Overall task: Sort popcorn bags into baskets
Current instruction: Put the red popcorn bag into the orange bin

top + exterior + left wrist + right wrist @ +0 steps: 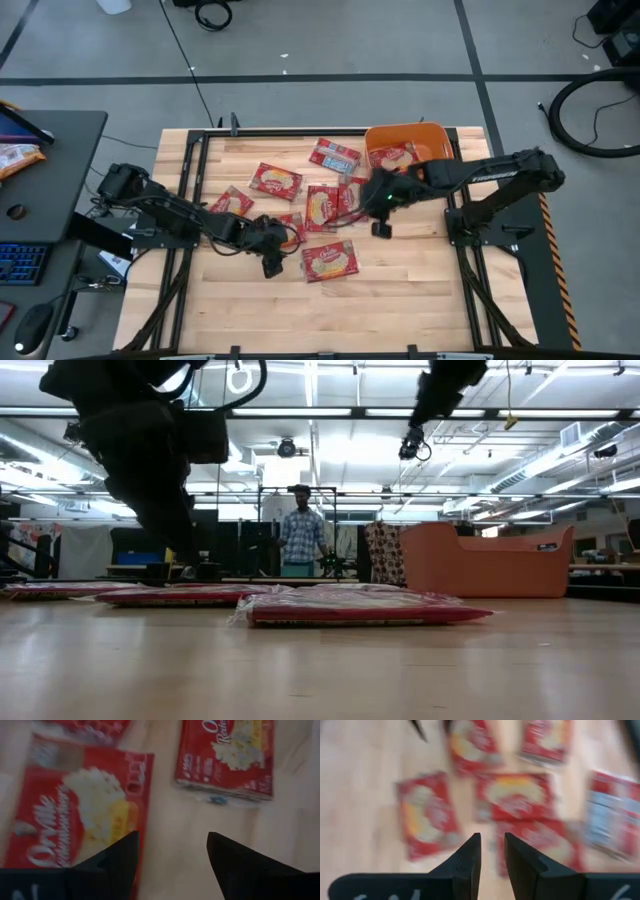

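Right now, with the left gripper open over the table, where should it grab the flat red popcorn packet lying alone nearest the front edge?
The flat red popcorn packet lies flat on the wooden table, apart from the others. I would bring the left gripper straight down over the packet's near short edge, one finger either side, and pinch there: it looks too thin for a side approach.

The left gripper [272, 266] is hanging low with its fingers [117, 860] spread apart, while the right gripper [381, 229] is reaching inward, fingers [470, 855] nearly closed.
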Tool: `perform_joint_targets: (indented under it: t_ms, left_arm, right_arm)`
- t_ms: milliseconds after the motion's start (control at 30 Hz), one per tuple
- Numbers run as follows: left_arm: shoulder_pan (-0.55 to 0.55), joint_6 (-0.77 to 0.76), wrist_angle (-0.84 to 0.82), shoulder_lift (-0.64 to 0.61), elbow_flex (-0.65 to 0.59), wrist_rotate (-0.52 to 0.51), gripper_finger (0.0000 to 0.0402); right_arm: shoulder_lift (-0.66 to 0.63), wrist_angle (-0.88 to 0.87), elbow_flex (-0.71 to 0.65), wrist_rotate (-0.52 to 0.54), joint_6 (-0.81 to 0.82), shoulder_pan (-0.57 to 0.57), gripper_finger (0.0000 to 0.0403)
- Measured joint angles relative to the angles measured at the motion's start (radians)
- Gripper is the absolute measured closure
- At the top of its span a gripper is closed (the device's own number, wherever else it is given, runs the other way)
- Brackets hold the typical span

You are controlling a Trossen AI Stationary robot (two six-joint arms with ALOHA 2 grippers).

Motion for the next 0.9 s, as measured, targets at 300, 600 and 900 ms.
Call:
perform_joint_targets:
  t_ms: [300,600,900]
  left_arm:
    - [-0.017,-0.185,-0.004,-0.074,0.002,0.178,0.0201]
    - [-0.065,-0.226,-0.007,-0.219,0.002,0.132,0.0225]
    - [-0.091,-0.251,0.041,-0.364,0.001,0.125,0.023]
  right_arm:
    - [0.22,0.204,0.0,-0.222,0.035,0.03,0.0308]
    - [0.388,0.29,0.0,-0.327,0.008,0.025,0.0243]
    - [0.505,0.352,0.0,-0.324,-0.074,0.001,0.0189]
